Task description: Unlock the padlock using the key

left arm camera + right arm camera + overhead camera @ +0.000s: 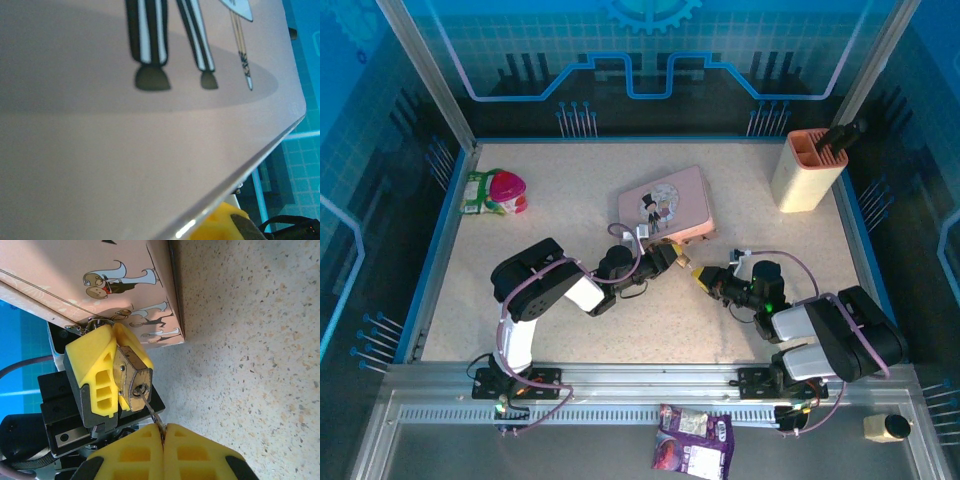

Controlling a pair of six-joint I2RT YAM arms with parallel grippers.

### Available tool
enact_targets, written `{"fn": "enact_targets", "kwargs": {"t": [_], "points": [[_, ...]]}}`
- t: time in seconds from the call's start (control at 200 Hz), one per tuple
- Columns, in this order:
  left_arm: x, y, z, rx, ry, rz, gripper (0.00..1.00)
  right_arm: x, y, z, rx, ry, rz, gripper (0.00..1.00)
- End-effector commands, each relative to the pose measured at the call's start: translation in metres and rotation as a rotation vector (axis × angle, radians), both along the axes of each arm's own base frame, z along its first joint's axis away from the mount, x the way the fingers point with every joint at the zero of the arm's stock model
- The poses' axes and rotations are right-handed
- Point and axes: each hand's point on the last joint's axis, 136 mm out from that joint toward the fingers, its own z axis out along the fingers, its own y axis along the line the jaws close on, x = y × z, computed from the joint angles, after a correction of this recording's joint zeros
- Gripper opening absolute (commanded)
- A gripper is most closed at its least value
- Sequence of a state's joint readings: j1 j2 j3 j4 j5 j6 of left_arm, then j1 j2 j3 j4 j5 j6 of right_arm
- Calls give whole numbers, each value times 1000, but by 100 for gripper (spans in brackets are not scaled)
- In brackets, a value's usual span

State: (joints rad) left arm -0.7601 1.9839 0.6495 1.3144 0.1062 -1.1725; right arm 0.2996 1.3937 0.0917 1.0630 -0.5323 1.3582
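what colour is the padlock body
Brass. The padlock shows best in the right wrist view.

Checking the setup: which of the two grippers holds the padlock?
The left gripper, clamped around the brass padlock; the right gripper pinches only the thin key.

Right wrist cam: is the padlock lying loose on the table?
No, the small brass-coloured padlock is clamped between the yellow fingers of the left hand, with the thin silvery key at its keyhole.
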Motion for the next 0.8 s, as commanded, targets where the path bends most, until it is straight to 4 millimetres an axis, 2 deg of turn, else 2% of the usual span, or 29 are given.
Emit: {"fn": "enact_targets", "kwargs": {"t": [0.0,0.445,0.796], "points": [[-22,-15,21,-59,-35,-120,0,18,1,35,40,-131,-11,0],[-23,-11,22,-64,-49,-110,0,19,-2,38,71,-130,9,0],[-23,-9,21,-58,-53,-102,0,13,-2,33,69,-104,20,0]]}}
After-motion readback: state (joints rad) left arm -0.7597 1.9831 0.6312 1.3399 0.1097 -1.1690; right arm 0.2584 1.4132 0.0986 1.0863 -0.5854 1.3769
